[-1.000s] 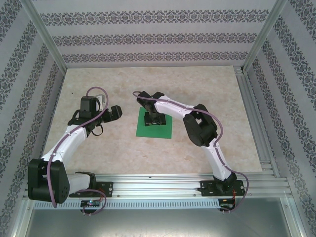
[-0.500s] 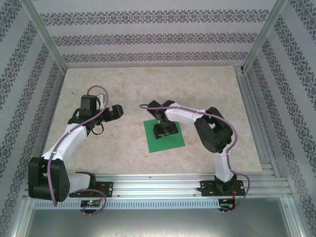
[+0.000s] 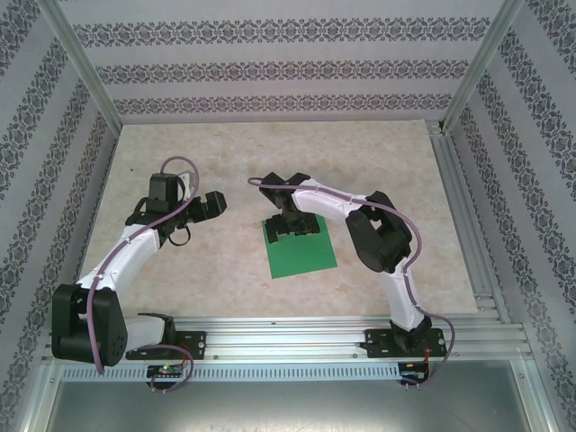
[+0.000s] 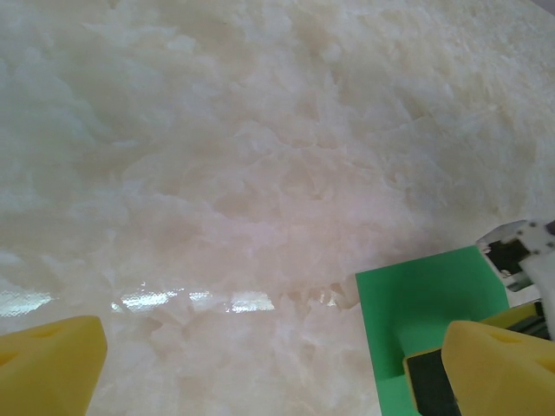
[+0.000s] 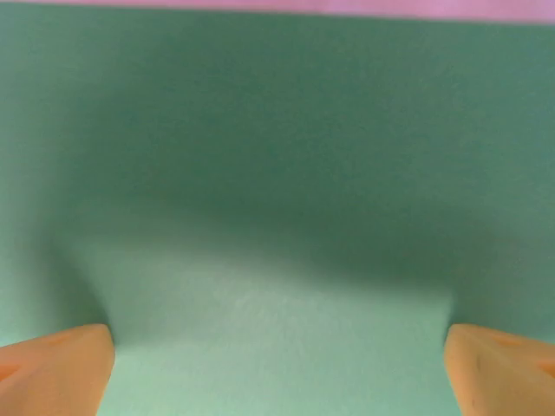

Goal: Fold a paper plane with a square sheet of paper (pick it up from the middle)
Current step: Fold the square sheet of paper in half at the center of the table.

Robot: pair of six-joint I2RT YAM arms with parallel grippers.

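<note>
Pale marbled desk (image 3: 378, 180), thin bright green square sheet of paper (image 3: 304, 256) lay flat and slightly skewed at mid-desk, right pincer (image 3: 292, 227) spread wide over its far edge, left pincer (image 3: 213, 202) likewise spread, well apart leftward.
</note>
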